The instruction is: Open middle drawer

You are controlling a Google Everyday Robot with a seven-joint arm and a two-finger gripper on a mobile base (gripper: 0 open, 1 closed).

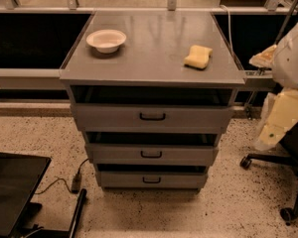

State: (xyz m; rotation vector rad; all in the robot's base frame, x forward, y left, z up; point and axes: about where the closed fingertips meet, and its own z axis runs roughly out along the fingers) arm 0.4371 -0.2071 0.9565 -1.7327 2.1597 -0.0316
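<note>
Camera: up high, facing the cabinet (151,58) front, looking down.
Nearness: whole cabinet fits, left of the arm (294,58).
Gripper: partly in sight.

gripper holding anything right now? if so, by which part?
Nothing, as far as shows. The gripper hangs at the right edge, apart from the grey metal middle drawer, whose black loop handle is untouched.

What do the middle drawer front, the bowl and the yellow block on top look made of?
Middle drawer: grey painted metal, likely; flat satin sheen. Bowl: white, matte, plastic or ceramic. Yellow block: sponge, probably; soft rounded edges. Gripper partly in view; arm at right edge.
</note>
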